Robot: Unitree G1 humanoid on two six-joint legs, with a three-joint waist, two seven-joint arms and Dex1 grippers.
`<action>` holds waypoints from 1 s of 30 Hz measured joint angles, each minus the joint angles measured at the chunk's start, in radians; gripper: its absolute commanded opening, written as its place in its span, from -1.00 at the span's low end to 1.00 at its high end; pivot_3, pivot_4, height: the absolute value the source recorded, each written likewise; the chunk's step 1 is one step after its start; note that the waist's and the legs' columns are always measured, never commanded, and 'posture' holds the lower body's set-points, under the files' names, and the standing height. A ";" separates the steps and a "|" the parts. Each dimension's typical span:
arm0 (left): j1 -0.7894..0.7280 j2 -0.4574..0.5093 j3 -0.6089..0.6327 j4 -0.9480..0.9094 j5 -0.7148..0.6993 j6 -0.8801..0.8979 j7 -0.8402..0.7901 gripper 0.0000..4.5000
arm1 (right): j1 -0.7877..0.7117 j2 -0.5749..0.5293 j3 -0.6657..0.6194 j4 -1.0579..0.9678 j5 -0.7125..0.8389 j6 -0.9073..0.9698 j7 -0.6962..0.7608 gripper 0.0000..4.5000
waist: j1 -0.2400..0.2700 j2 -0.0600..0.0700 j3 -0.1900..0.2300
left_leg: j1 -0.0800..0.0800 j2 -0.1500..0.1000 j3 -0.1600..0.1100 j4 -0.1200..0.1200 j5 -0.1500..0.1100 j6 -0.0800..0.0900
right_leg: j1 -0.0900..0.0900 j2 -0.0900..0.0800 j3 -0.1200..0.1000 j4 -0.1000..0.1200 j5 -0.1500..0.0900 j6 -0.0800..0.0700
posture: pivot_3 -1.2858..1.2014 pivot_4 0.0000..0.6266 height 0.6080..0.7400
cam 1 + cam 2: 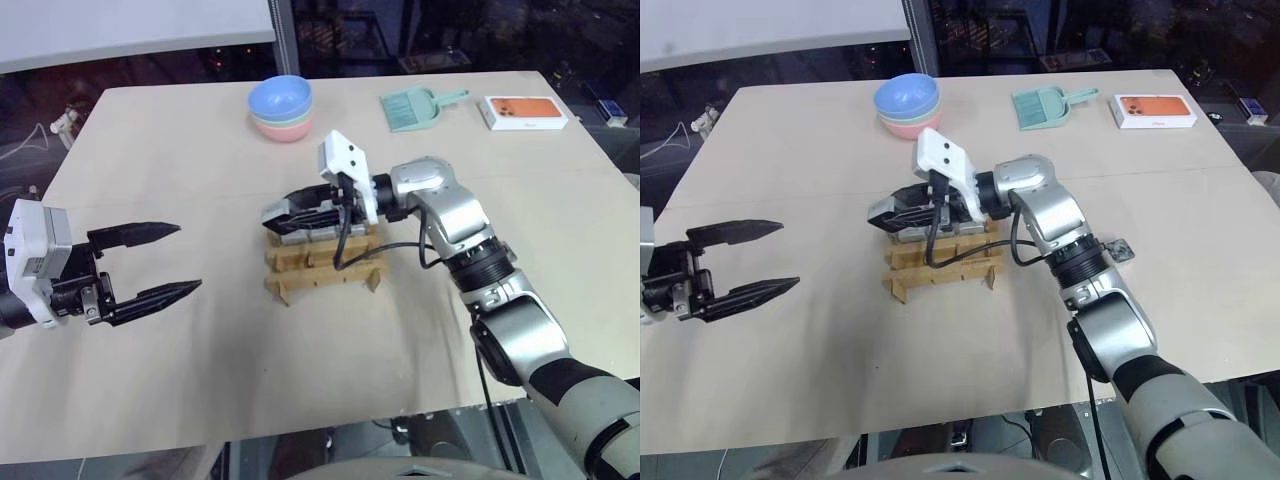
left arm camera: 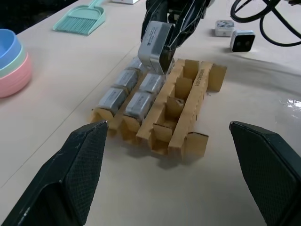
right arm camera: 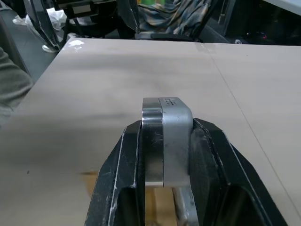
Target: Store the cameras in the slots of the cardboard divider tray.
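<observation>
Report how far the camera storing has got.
Done: at least four cameras sit in the divider tray's far rows. In hand: the right gripper is shut on another camera above the tray. Left: the near row's slots are empty, and two cameras wait on the table.

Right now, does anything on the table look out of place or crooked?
Nothing looks damaged or spilled. The cardboard divider tray sits roughly parallel to the table edge, and two cameras lie loose beyond it, not yet slotted.
</observation>
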 measured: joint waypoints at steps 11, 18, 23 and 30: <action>0.020 -0.013 0.004 0.037 0.026 -0.035 -0.027 0.91 | 0.131 0.031 0.085 0.104 -0.038 -0.173 -0.010 -0.68 | -0.003 0.000 0.000 | 0.000 -0.001 -0.001 0.000 0.000 0.000 | 0.000 0.000 -0.001 0.000 0.000 0.000 | 0.03 -0.52 1.00; 0.042 -0.011 0.003 0.070 0.062 -0.044 -0.055 0.91 | 0.133 0.051 0.084 0.170 -0.044 -0.255 -0.029 -0.68 | -0.003 0.000 0.000 | 0.000 -0.001 -0.002 0.000 0.001 -0.001 | 0.000 0.000 -0.001 0.000 0.000 -0.001 | 0.03 -0.52 1.00; 0.033 -0.010 -0.008 0.096 0.068 -0.059 -0.069 0.91 | 0.133 0.066 0.085 0.184 -0.044 -0.275 -0.027 -0.68 | -0.003 0.000 0.000 | 0.000 0.001 -0.002 0.000 0.001 -0.001 | 0.000 0.000 -0.002 0.000 0.000 -0.001 | 0.03 -0.52 1.00; 0.033 -0.012 -0.016 0.112 0.083 -0.080 -0.081 0.91 | 0.110 0.064 0.082 0.275 -0.074 -0.346 -0.051 -0.68 | -0.003 0.000 0.000 | 0.000 0.001 -0.002 0.000 0.001 -0.002 | 0.000 0.000 -0.002 0.000 -0.001 -0.002 | 0.03 -0.52 1.00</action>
